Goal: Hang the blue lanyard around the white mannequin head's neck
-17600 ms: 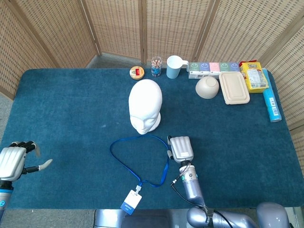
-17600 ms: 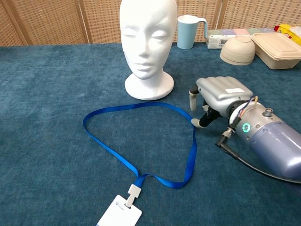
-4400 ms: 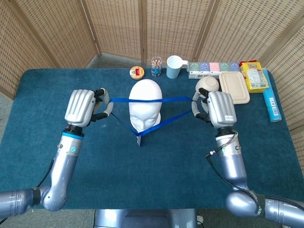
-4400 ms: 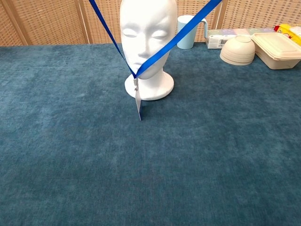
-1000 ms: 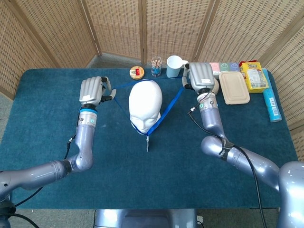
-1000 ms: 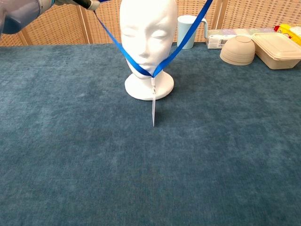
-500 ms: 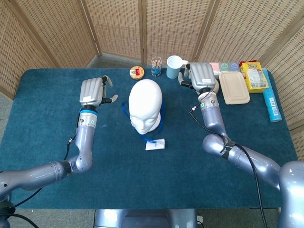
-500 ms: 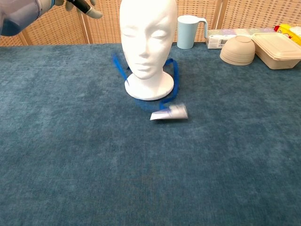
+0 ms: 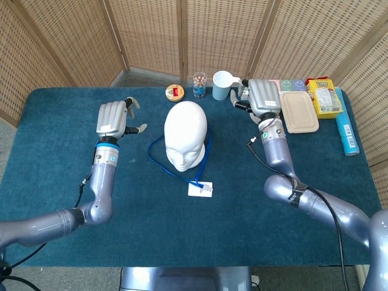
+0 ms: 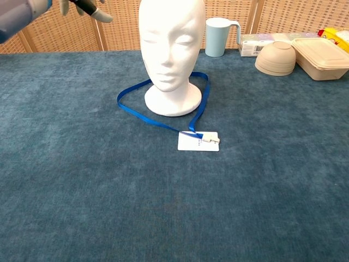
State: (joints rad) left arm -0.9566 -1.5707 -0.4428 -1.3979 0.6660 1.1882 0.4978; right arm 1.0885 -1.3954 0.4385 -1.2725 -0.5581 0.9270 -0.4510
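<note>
The left hand [image 9: 113, 118] hovers above the surface [image 9: 54, 157], well left of the head [image 9: 185, 134], its fingers [image 9: 132, 104] spread and holding nothing; the chest view catches its forearm and fingers at the top left.

The lanyard [image 9: 159, 161] lies slack on the surface in a loop that runs round the base of the head, passing behind it and coming forward on both sides to meet at the badge [image 9: 200, 190], which rests flat in front. In the chest view the strap [image 10: 158, 122] circles the foot of the head [image 10: 172, 41] loosely, resting low on the surface rather than up against the neck itself.

The strap looks thin, soft and light, with no stiffness of its own, so it will sag and twist wherever it is not supported. The badge is the only weighted part and would swing. If it needs resettling, the likely hold is a pinch on the strap at either side of the loop, lifting evenly.

The right hand [image 9: 262, 97] hangs near the mug [image 9: 222, 85], back of the hand toward the camera; it appears empty, though its fingers are mostly hidden.
</note>
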